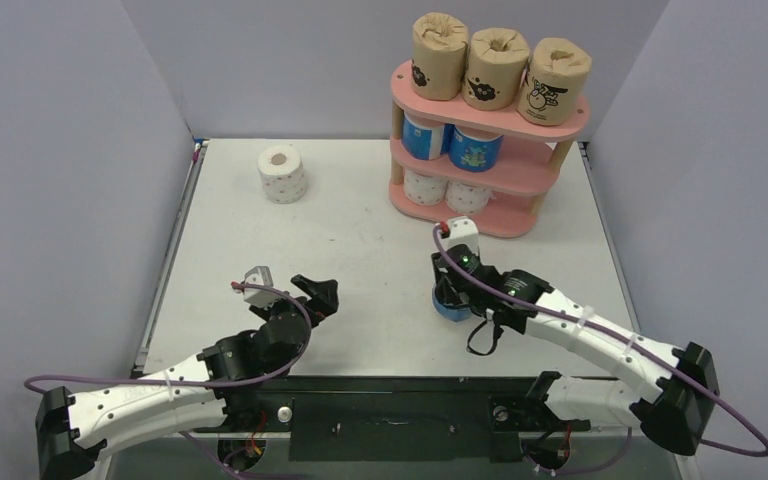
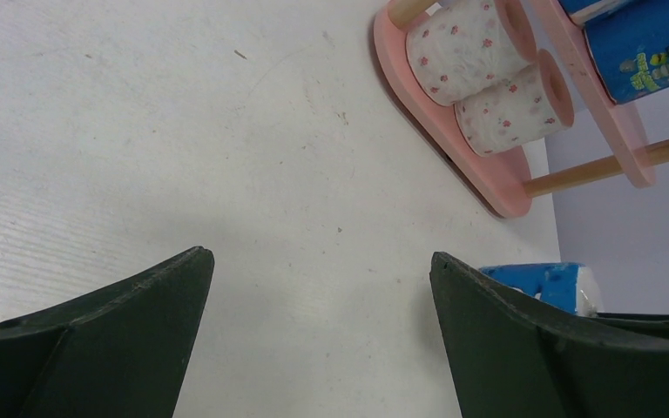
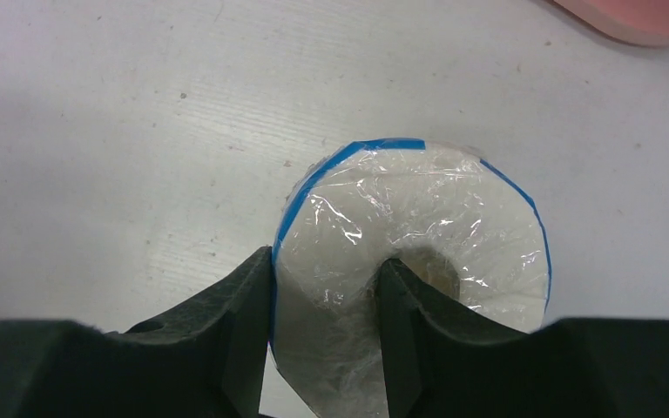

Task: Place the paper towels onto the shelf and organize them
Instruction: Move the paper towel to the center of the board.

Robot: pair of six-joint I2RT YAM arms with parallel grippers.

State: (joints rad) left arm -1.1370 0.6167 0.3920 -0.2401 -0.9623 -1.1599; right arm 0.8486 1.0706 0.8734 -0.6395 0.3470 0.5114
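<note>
Closest to the lens, my right gripper (image 3: 327,279) pinches the wall of a blue-wrapped cylindrical paper towel roll (image 3: 418,218), one dark finger down in the core and the other outside. I cannot tell whether the roll is lifted off the white table (image 1: 360,230); it is in front of the pink three-tier shelf with light wooden posts (image 1: 505,222). Clear crinkled film covers its white top, and a thin blue edge rings it. My left gripper (image 2: 318,257) hangs wide open over bare table, holding nothing. By my count, seven of nine rolls are placed: three brown rolls with black animal drawings (image 1: 496,68) fill the top board, two blue patterned rolls (image 1: 475,148) stand on the middle board, and two white rolls with pink dots (image 1: 467,193) stand on the bottom board. What I judge remains is this blue roll for the middle tier, and a lone white pink-dotted roll (image 1: 282,173) at the far left of the table, well apart from the shelf.
</note>
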